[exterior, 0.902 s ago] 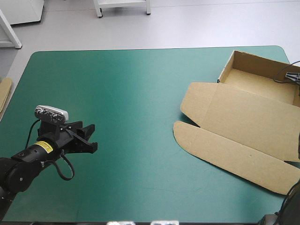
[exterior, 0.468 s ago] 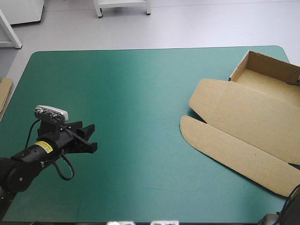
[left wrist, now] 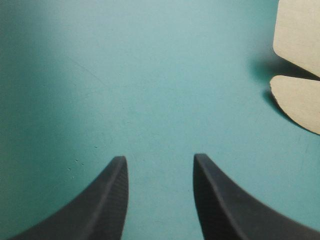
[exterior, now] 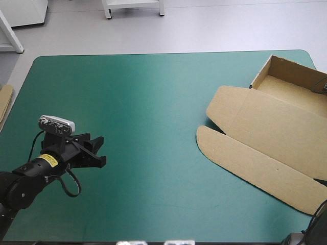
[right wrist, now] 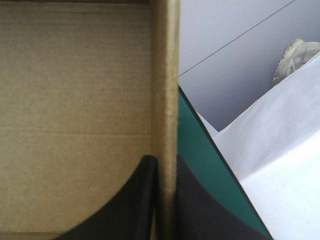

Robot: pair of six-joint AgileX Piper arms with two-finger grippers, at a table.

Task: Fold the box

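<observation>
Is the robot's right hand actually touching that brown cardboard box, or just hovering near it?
Touching. The right wrist view shows the right hand with black fingers pressed on both sides of a raised wall of the brown cardboard box.

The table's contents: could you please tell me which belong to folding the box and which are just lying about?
For the job: brown cardboard box, lid flat; black-fingered right hand, shut on its wall; black-fingered left hand, open above the teal-green cover.
Lying about: spare brown board edge at the cover's left edge.
</observation>
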